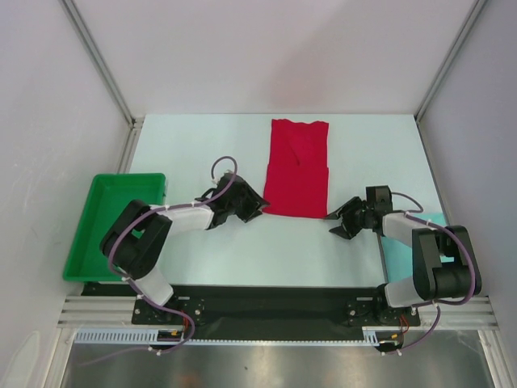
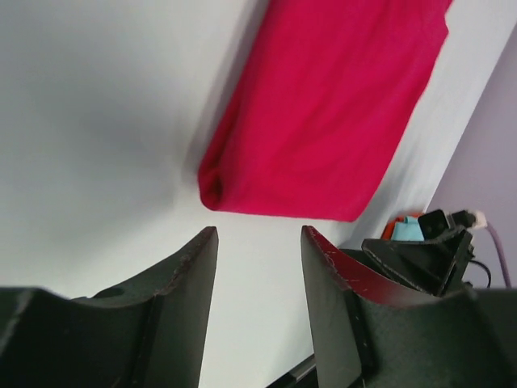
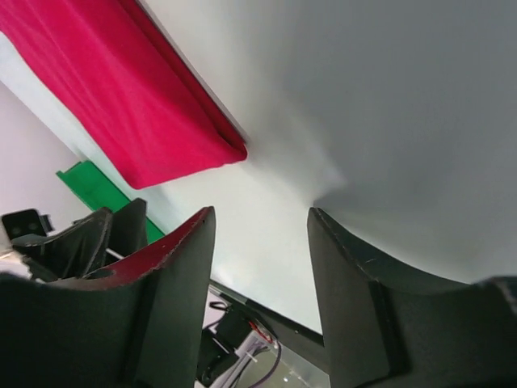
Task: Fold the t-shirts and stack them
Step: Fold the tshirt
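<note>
Red t-shirt lies flat on the surface, 12 o'clock of centre, as a long narrow strip with its near hem toward the arms. Teal t-shirt is a folded rectangle at 4 o'clock, partly under the right arm. Green tray at 9 o'clock.

Left end effector is just off the strip's near-left corner, jaws apart, nothing between. Right end effector is near the near-right corner, also parted and empty.

Likely step: the crosswise fold. To do it well:
- pinch both near corners, all layers
- lift level and together
- carry toward 12 o'clock
- lay hem square on the far edge, no slack

No readable brands, labels or writing.
</note>
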`<state>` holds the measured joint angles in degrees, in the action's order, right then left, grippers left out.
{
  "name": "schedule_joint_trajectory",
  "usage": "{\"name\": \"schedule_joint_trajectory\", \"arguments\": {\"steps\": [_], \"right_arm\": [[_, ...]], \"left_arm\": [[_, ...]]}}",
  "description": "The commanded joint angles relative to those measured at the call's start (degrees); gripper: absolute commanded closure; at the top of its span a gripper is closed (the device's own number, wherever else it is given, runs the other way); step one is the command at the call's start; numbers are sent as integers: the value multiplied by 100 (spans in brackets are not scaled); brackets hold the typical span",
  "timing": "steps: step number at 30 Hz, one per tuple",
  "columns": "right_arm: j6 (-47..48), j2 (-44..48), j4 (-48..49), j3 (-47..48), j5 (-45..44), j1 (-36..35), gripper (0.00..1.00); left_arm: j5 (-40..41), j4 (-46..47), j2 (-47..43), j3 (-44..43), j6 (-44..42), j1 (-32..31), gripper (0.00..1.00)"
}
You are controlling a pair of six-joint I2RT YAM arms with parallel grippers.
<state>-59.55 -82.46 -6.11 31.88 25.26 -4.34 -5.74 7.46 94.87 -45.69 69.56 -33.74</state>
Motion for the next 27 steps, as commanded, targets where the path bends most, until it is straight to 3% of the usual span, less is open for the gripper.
{"name": "schedule_joint_trajectory", "arguments": {"steps": [1, 11, 27], "right_arm": [[-382, 133, 758, -103, -135, -76, 46], [-742, -253, 1375, -358, -399, -102, 50], [-1006, -569, 1551, -437, -592, -208, 60]], "left_arm": [[275, 167, 128, 130, 383, -10, 49], [205, 220, 312, 210, 497, -10, 43], [126, 405, 673, 219, 813, 148, 53]]}}
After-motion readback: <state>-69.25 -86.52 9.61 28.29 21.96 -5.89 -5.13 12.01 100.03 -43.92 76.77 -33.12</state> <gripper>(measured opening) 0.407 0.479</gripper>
